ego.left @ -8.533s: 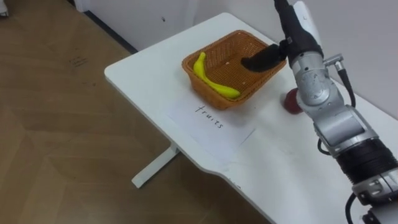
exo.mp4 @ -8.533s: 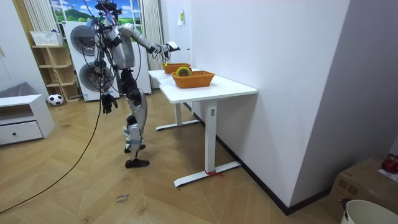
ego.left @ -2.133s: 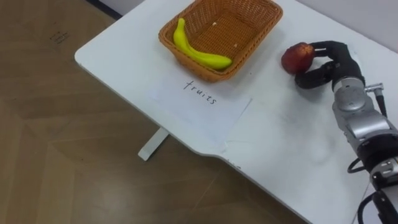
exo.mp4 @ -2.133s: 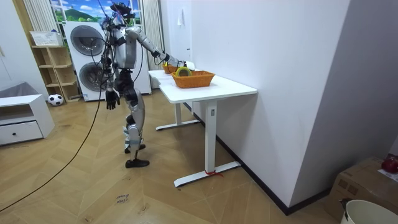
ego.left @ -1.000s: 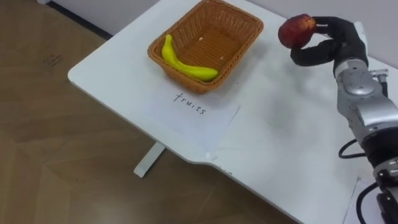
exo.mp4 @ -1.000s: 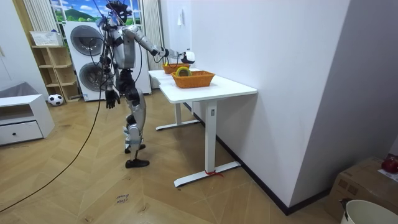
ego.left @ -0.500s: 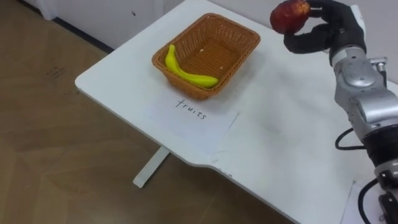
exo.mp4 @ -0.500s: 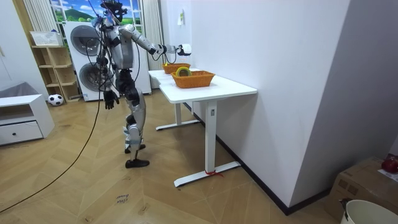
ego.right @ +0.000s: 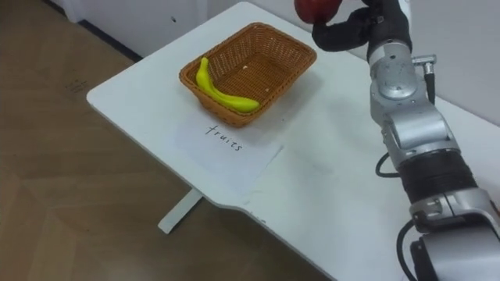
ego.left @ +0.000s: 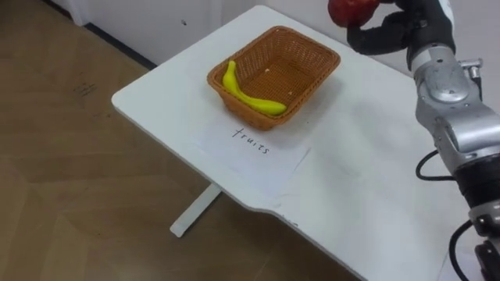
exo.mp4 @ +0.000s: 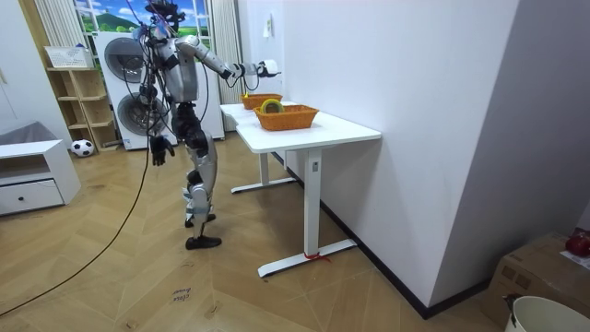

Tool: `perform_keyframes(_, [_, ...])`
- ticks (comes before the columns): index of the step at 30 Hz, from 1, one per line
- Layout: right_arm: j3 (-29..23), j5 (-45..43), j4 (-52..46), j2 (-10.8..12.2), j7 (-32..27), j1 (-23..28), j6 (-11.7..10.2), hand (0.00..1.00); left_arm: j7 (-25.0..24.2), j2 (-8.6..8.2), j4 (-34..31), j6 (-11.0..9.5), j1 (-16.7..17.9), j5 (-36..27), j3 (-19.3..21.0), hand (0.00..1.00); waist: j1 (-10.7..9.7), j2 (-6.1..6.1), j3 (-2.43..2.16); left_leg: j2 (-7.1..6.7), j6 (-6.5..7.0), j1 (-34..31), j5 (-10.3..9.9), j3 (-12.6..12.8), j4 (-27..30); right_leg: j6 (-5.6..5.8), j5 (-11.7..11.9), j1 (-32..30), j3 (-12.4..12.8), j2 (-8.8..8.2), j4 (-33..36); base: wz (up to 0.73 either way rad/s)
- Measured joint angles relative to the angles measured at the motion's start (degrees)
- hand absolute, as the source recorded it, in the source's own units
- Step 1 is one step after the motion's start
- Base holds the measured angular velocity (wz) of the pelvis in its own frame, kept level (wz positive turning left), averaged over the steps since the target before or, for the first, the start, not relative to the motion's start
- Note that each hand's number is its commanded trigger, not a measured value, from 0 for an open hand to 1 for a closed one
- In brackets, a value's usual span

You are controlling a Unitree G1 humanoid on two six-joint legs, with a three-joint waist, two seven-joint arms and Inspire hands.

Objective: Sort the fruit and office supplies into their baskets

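At lower centre a paper sheet [ego.left: 262, 156] with handwriting lies on the white surface [ego.left: 367, 195]. Just beyond it, mid-frame, the wicker basket [ego.left: 316, 87] holds a banana [ego.left: 246, 95] along its left wall. At the upper right the right hand [ego.left: 400, 27] has its dark fingers [ego.left: 373, 39] curled round a red apple [ego.left: 349, 9], raised beyond the basket's far right corner. In the room view, the left hand [exo.mp4: 159, 149] hangs at the robot's side.

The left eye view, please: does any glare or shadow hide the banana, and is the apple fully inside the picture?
Left eye view: the banana lies evenly lit in the wicker basket, with no glare or heavy shadow over it. The apple, held in the curled fingers of the right hand, is cut by the top edge. Right eye view: the same.
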Motion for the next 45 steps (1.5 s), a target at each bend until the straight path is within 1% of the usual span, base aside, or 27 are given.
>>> perform_keyframes(3, [0.6, 0.0, 0.0, 0.0, 0.0, 0.0, 0.5, 1.0, 0.0, 0.05, 0.1, 0.4, 0.1, 0.0, 0.0, 0.0, 0.6, -0.23, 0.12, -0.02, 0.0, -0.1, 0.0, -0.1, 0.0, 0.0, 0.0, 0.0, -0.3, 0.0, -0.1, 0.01])
perform_keyframes(6, [3.6, 0.1, 0.2, 0.0, -0.1, 0.0, 0.5, 1.0, 0.1, 0.23, 0.4, 0.6, 0.4, 0.0, -0.1, 0.0, 0.6, -0.35, 0.14, -0.15, 0.0, 0.0, 0.0, -0.9, 0.3, 0.0, 0.0, 0.4, -0.9, 0.04, -0.1, 0.11])
perform_keyframes(8, [5.5, 0.2, 0.4, 0.2, 0.3, 0.0, 1.1, 1.0, 0.1, 0.24, 0.4, 0.7, 0.5, 0.0, -0.3, 0.0, 1.3, -0.31, 0.22, -0.2, 0.0, 0.1, 0.0, -1.0, 0.3, 0.0, 0.0, 0.5, -1.1, 0.02, -0.1, 0.05])
perform_keyframes(10, [6.6, 0.2, 0.5, 0.2, 0.3, 0.0, 1.2, 1.0, 0.1, 0.36, 0.4, 0.6, 0.5, 0.1, -0.3, 0.0, 1.8, -0.33, 0.29, -0.32, 0.0, 0.1, 0.0, -1.3, 0.3, 0.01, 0.0, 0.6, -1.1, 0.02, -0.1, 0.07])
perform_keyframes(12, [7.1, 0.2, 0.8, 0.5, 0.3, 0.0, 1.2, 1.0, 0.1, 0.61, 0.4, 0.6, 0.5, 0.2, -0.5, 0.0, 2.3, -0.39, 0.4, -0.37, 0.0, 0.2, 0.0, -1.6, 0.3, 0.04, 0.0, 0.8, -1.1, 0.02, -0.1, 0.1])
perform_keyframes(14, [7.9, 0.3, 1.1, 0.6, 0.3, 0.0, 1.2, 1.0, 0.0, 0.7, 0.3, 0.5, 0.5, 1.2, -0.8, 0.0, 3.0, -0.42, 0.63, -0.42, 0.0, 0.3, 0.0, -1.8, 0.3, 0.1, -0.1, 1.1, -1.1, 0.04, -0.1, 0.06])
perform_keyframes(16, [8.4, 0.4, 1.7, 0.6, 0.3, 0.0, 1.1, 1.0, -0.1, 0.69, 0.3, 0.5, 0.5, 1.2, -0.9, 0.0, 3.6, -0.43, 0.68, -0.42, 0.0, 0.3, 0.0, -1.9, 0.3, 0.1, -0.1, 1.1, -1.1, 0.06, -0.1, 0.0])
perform_keyframes(19, [8.8, 0.4, 2.3, 0.7, 0.4, 0.0, 1.1, 1.0, -0.4, 0.69, 0.3, 0.2, 0.5, 1.2, -0.9, 0.0, 3.9, -0.44, 0.74, -0.43, -0.01, -0.2, 0.0, -1.9, 0.7, 0.1, -0.1, 0.9, -1.1, 0.07, -0.1, 0.0])
perform_keyframes(20, [8.7, 0.4, 2.3, 0.7, 0.4, 0.0, 1.1, 0.84, -0.7, 0.72, 0.3, 0.1, 0.5, 1.2, -0.9, 0.0, 3.8, -0.45, 0.73, -0.46, 0.0, -0.6, 0.0, -1.9, 1.0, 0.1, -0.1, 0.6, -1.1, 0.06, -0.1, 0.0])
perform_keyframes(21, [8.7, 0.4, 2.3, 0.7, 0.4, 0.0, 1.1, 0.62, -0.8, 0.73, 0.2, 0.0, 0.5, 1.2, -0.9, 0.0, 3.8, -0.46, 0.73, -0.45, 0.0, -0.8, 0.0, -1.9, 1.1, 0.1, -0.1, 0.4, -1.1, 0.07, 0.0, 0.0])
perform_keyframes(22, [8.8, 0.4, 2.4, 0.7, 0.4, 0.0, 1.0, 0.57, -1.0, 0.72, 0.1, -0.1, 0.5, 1.3, -0.9, 0.0, 3.8, -0.49, 0.74, -0.45, 0.0, -1.1, 0.0, -1.8, 1.2, 0.1, -0.1, 0.2, -1.1, 0.06, 0.0, -0.03])
perform_keyframes(23, [8.8, 0.4, 2.8, 0.7, 0.4, 0.0, 1.0, 0.05, -1.0, 0.71, -0.2, -0.1, 0.5, 1.3, -0.9, 0.0, 3.8, -0.5, 0.74, -0.45, 0.0, -1.2, 0.0, -1.7, 1.3, 0.1, -0.1, 0.1, -1.1, 0.03, 0.0, -0.04])
perform_keyframes(24, [8.8, 0.4, 2.9, 0.7, 0.4, 0.0, 1.0, 0.0, -1.0, 0.72, -0.3, -0.1, 0.5, 1.4, -0.9, 0.0, 3.8, -0.5, 0.74, -0.45, 0.0, -1.3, 0.0, -1.7, 1.3, 0.1, -0.1, 0.1, -1.1, 0.03, 0.0, -0.03])
perform_keyframes(28, [8.8, 0.4, 3.0, 0.7, 0.4, 0.0, 1.0, 0.0, -1.0, 0.76, -1.2, -0.2, 0.5, 2.6, -0.9, 0.0, 3.7, -0.69, 0.75, -0.42, 0.0, -1.5, 0.0, -1.6, 1.3, 0.1, -0.1, 0.0, -1.1, 0.05, 0.0, 0.0])
perform_keyframes(31, [8.8, 0.4, 2.9, 0.7, 0.4, 0.0, 1.0, 0.0, -0.9, 0.82, -1.8, -0.2, 0.5, 3.2, -0.9, 0.0, 3.7, -1.06, 0.7, -0.42, 0.0, -1.5, 0.0, -1.5, 1.3, 0.1, -0.1, -0.1, -1.1, 0.04, 0.0, 0.0])
perform_keyframes(33, [8.8, 0.4, 2.9, 0.7, 0.4, 0.0, 1.0, 0.0, -0.9, 0.9, -1.9, -0.2, 0.5, 3.3, -1.0, 0.0, 3.8, -1.41, 0.63, -0.42, 0.0, -1.5, 0.0, -1.5, 1.3, 0.1, -0.1, -0.1, -1.1, 0.04, 0.0, 0.0])
perform_keyframes(35, [8.8, 0.4, 2.9, 0.7, 0.4, 0.0, 1.0, 0.0, -0.9, 0.97, -1.9, -0.2, 0.5, 3.3, -1.3, 0.0, 3.8, -1.79, 0.46, -0.43, 0.0, -1.5, 0.0, -1.5, 1.4, 0.1, -0.1, -0.1, -1.1, 0.04, 0.0, 0.0])
perform_keyframes(37, [8.8, 0.4, 2.9, 0.7, 0.4, 0.0, 1.0, 0.0, -0.9, 0.96, -1.9, -0.2, 0.5, 3.4, -1.4, 0.0, 3.8, -1.94, 0.43, -0.43, 0.0, -1.5, 0.0, -1.5, 1.4, 0.1, -0.1, 0.0, -1.1, 0.04, 0.0, 0.0])
perform_keyframes(45, [8.8, 0.9, 2.9, 0.7, 0.4, 0.0, 1.0, 0.0, -0.7, 0.95, -1.9, -0.2, 0.5, 3.4, -1.4, 0.0, 3.8, -1.88, 0.54, -0.43, 0.0, -1.6, 0.0, -1.6, 1.8, 0.1, -0.1, 0.0, -1.2, 0.05, 0.0, 0.0])
